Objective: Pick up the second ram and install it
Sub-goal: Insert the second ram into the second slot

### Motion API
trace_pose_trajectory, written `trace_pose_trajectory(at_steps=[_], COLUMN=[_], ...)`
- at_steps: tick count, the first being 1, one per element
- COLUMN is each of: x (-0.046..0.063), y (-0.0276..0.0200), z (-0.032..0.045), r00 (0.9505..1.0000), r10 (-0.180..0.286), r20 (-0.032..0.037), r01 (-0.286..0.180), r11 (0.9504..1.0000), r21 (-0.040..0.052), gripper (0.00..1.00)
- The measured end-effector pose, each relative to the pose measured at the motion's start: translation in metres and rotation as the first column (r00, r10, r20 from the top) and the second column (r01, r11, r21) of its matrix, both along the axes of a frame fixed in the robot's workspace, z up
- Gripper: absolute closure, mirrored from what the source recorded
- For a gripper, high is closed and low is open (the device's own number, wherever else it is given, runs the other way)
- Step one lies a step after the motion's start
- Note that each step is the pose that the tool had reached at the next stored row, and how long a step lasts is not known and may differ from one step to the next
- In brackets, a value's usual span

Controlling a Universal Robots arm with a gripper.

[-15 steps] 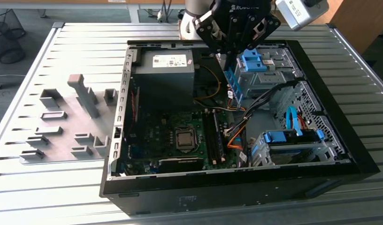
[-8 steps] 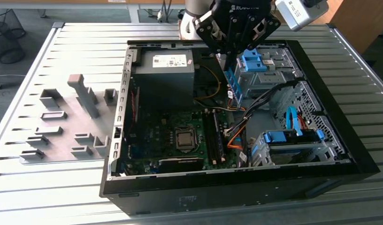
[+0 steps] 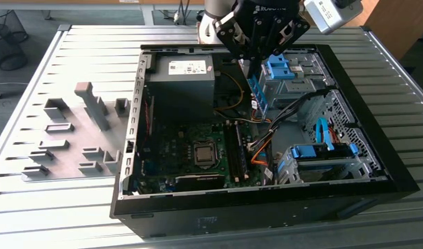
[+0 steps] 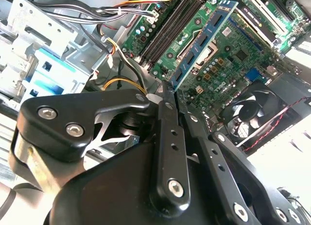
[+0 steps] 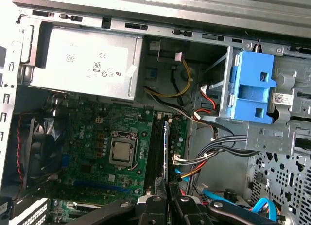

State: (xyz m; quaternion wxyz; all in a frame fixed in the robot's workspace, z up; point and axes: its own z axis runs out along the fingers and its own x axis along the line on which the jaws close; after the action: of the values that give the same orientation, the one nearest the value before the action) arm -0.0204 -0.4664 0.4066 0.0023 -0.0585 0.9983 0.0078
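We see the hand [image 3: 255, 58] closed on the second ram [image 3: 256, 93], which hangs on edge above the open computer case [image 3: 377, 179], over the motherboard [image 3: 191, 140]. In the second wrist view the second ram [image 4: 204, 40] sticks out from between the fingers [image 4: 167, 118]. In the first wrist view its thin edge sits over the memory slots [image 5: 156, 152].

We think the stick may come down a little tilted or beside the free slot; then pushing could bend it or hurt the slot clips.

From the stick, the bundle of cables [image 3: 263, 142] lies close at about 5 o'clock and could catch it. The power supply [image 3: 180, 78] stands at 9 o'clock, the blue drive clip [image 3: 279, 67] at 2 o'clock.
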Motion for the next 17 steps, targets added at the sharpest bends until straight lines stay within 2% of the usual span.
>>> trace_pose_trajectory(at_steps=[5, 17], x=[0.000, 0.000], y=[0.0000, 0.0000], z=[-0.0064, -0.0281], r00=[0.9979, 0.9960], r10=[-0.065, -0.089], r20=[0.0000, 0.0000], r01=[0.065, 0.089], r11=[0.9979, 0.9960], r21=[-0.0002, -0.0006], gripper=[0.86, 0.86])
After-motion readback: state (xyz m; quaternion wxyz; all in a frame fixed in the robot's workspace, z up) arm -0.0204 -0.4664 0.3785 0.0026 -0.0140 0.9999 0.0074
